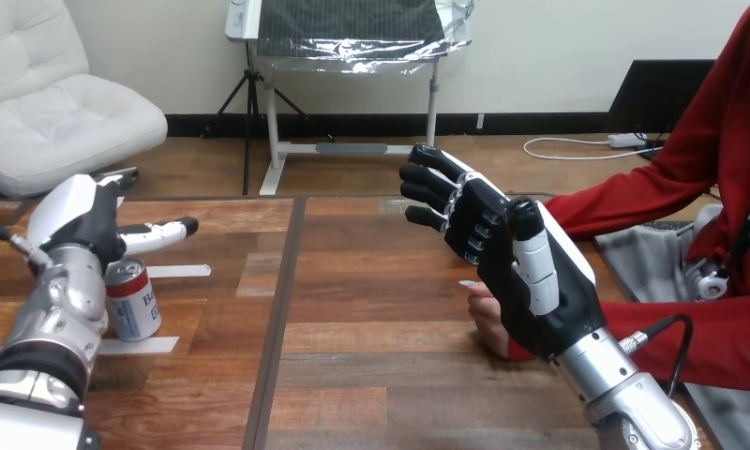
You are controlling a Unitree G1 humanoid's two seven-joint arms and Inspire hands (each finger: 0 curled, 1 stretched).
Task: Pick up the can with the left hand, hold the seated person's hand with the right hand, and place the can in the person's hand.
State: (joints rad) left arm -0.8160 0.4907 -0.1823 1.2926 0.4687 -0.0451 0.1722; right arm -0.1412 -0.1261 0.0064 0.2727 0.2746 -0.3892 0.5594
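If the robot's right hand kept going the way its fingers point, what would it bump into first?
Probably nothing: the right hand points its straight fingers away and leftward above bare table. The can stands well off that line, by the left hand. Depth is hard to judge, though.

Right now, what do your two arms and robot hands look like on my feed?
Both forearms are silver metal: left forearm, right forearm. The left robot hand is black under a white shell, with black-and-white fingers. The right robot hand shows a black palm and a white-shelled thumb.
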